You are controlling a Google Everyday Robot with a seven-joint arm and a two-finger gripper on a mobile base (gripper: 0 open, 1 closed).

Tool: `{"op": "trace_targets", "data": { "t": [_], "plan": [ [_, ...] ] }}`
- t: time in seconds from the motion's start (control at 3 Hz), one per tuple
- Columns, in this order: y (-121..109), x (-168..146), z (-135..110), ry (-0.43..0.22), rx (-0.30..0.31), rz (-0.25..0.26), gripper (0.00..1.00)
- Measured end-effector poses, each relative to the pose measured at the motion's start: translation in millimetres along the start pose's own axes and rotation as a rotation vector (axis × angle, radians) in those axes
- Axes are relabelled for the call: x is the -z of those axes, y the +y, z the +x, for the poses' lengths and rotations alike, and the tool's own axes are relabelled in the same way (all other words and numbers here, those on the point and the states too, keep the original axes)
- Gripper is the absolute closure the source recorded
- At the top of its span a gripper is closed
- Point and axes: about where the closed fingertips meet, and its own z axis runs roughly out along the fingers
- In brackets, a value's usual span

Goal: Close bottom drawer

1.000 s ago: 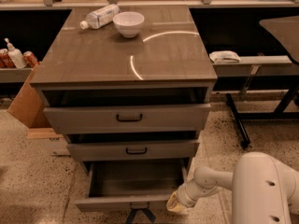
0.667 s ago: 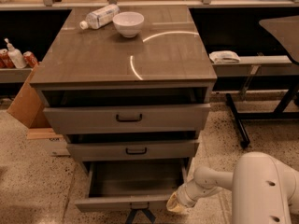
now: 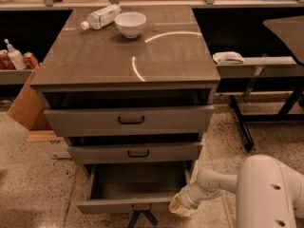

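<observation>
The gripper (image 3: 177,206) sits low at the near right of the cabinet (image 3: 128,61), right at the right end of the bottom drawer (image 3: 107,206)'s front panel. Whether it touches the panel cannot be told, but it is closed. The white arm (image 3: 266,189) reaches to it from the near right corner of the view.

The bottom drawer is pulled well out toward the near side, so its deep, dark box lies open to view and looks empty. Its front is a narrow grey-brown wood-look strip, the shortest of the three, with a small dark handle (image 3: 141,207) at its middle, near the lower edge of the view.

Above it, the middle drawer (image 3: 135,152) and the top drawer (image 3: 128,120) each stand out a little from the cabinet, each with a black bar handle.

On the far part of the cabinet top stand a white bowl (image 3: 130,23) and, just left of it, a plastic bottle (image 3: 100,17) lying on its side. A cardboard box (image 3: 26,103) leans at the cabinet's left on the speckled floor (image 3: 33,175).
</observation>
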Motion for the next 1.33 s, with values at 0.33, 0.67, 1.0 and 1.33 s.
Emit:
{"op": "trace_targets", "data": {
  "t": [0.33,0.67,1.0,1.33],
  "plan": [
    [-24,1,-10,-0.033,0.021,0.053,1.0],
    [-24,1,-10,-0.033,0.021,0.053,1.0],
    [-38,-2,1,-0.047,0.019,0.088,1.0],
    [-52,-6,11,-0.063,0.022,0.114,1.0]
  ]
}}
